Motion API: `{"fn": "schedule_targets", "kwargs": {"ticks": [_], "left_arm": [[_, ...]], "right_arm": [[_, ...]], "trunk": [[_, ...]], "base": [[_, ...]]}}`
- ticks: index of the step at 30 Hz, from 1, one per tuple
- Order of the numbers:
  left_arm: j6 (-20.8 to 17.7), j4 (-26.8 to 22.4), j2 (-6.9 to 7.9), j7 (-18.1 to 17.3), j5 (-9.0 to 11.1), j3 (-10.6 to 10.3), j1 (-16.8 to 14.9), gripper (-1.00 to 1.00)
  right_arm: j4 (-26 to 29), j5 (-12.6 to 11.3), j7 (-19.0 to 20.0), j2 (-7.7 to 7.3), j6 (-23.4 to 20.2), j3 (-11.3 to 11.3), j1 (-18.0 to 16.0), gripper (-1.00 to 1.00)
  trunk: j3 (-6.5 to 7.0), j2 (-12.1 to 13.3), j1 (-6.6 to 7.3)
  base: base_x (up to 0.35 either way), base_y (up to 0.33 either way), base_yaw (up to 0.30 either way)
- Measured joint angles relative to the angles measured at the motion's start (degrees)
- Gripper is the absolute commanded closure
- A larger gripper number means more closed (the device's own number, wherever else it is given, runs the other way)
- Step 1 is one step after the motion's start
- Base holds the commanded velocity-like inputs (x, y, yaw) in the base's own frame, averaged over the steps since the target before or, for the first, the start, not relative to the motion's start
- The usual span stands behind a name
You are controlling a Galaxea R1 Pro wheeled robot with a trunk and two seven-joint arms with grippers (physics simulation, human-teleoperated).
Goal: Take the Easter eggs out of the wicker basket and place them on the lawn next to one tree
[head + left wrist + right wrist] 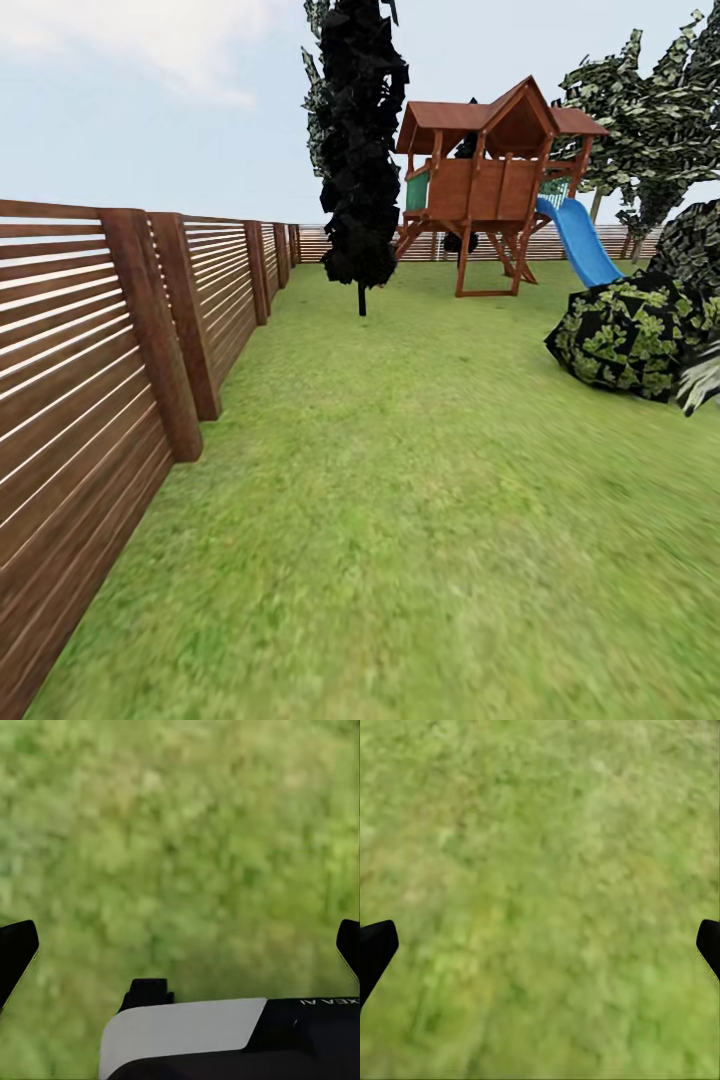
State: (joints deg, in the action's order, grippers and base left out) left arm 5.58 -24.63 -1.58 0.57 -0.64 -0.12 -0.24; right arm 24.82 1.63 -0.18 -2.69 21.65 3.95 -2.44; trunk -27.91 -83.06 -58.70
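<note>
The lawn [400, 480] stretches ahead of me in the head view, mottled green and bare. In the left wrist view my left gripper [180, 945] hangs open over blurred grass, its two black fingertips [16, 952] far apart at the picture's edges, nothing between them. My right gripper [540, 945] is likewise open above grass, with one dark fingertip [375, 949] at each side. The Easter eggs and the wicker basket are out of view. A leafy tree [650, 130] with a pale trunk rises at the far right behind the shrubs.
A brown slat fence [110, 380] runs along the left and across the back. A narrow dark cypress [358, 150] stands mid-distance. Behind it is a wooden playset [490, 180] with a blue slide [582, 240]. Dark leafy shrubs [630, 335] crowd the right side.
</note>
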Motion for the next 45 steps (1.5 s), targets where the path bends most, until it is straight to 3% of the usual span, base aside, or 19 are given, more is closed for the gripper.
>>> {"fn": "schedule_targets", "kwargs": {"ticks": [21,23,25,27,36,45], "left_arm": [[0.13,-0.39,0.44,0.06,0.04,0.25,0.0,-1.0],[0.8,-0.46,0.55,0.91,0.21,0.35,0.0,-1.0],[1.34,-0.44,0.62,4.62,0.5,0.44,0.0,-1.0],[1.92,-0.44,0.68,6.06,0.6,0.45,0.0,-1.0],[2.85,-0.44,0.72,6.55,0.64,0.45,0.0,-1.0],[7.35,0.07,0.76,6.56,0.64,0.45,0.0,-1.0]], "right_arm": [[0.74,0.01,-0.21,-0.41,-2.72,-0.16,-0.01,-1.0],[0.76,0.07,-0.21,-0.39,-2.77,-0.15,-0.03,-1.0],[0.74,0.12,-0.22,-0.39,-2.8,-0.15,-0.04,-1.0],[0.67,0.13,-0.22,-0.35,-2.81,-0.16,-0.03,-1.0],[0.55,0.13,-0.22,-0.12,-2.81,-0.15,-0.01,-1.0],[-0.17,-1.08,-0.3,0.02,-2.82,-0.47,-0.03,-1.0]], "trunk": [[0.0,0.0,0.0],[0.0,0.0,0.0],[0.0,0.0,0.0],[0.0,0.0,0.0],[0.0,0.0,0.0],[0.0,0.0,0.0]], "base": [[0.335,0.0,0.0],[0.335,0.0,0.0],[0.335,0.0,0.0],[0.335,0.0,0.0],[0.335,0.0,0.0],[0.335,0.0,0.0]]}}
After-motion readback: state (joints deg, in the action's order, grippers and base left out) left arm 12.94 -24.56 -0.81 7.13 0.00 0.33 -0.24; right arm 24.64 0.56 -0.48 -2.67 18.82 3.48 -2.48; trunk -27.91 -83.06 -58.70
